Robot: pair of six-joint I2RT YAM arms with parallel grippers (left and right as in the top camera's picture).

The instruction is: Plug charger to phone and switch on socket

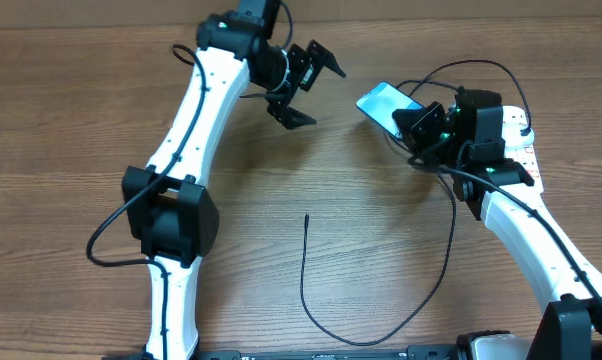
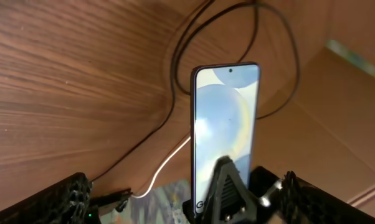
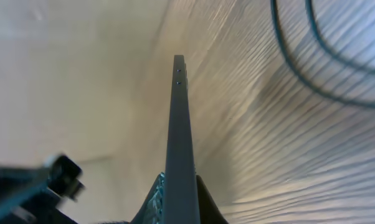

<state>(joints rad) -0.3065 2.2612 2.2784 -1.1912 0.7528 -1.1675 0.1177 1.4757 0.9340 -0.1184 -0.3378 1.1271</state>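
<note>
The phone (image 1: 384, 102) is held off the table (image 1: 81, 100), clamped at one short end between the closed fingers of the right gripper (image 1: 418, 122). Its free short end projects toward the left gripper (image 1: 314, 88). The left gripper hangs near that free end with its fingers fully apart and nothing between them. The phone is judged rigid, fairly light and glossy, so it can slip or pivot when pressed. Grip it across the two long edges, not on the glass, and brace it against any push along its length. One long edge shows only two small holes in the right wrist view, so the port may lie at the clamped end. This cannot be confirmed from here. The charger (image 1: 303, 270) is thin and limp and will sag and trail when lifted. Its connector tip (image 1: 308, 216) lies on the table on the near side of the phone, well apart from it. From the tip the cable loops back under the right arm and on behind the phone. Take hold just behind the tip, where the cable is stiffest, so the tip can be aimed. The socket (image 1: 526, 145) lies beyond the right gripper from the phone, largely covered by the right arm, so switch access there is tight. Open table lies between the phone and the connector tip. The cable loops behind the phone are a snag risk.
</note>
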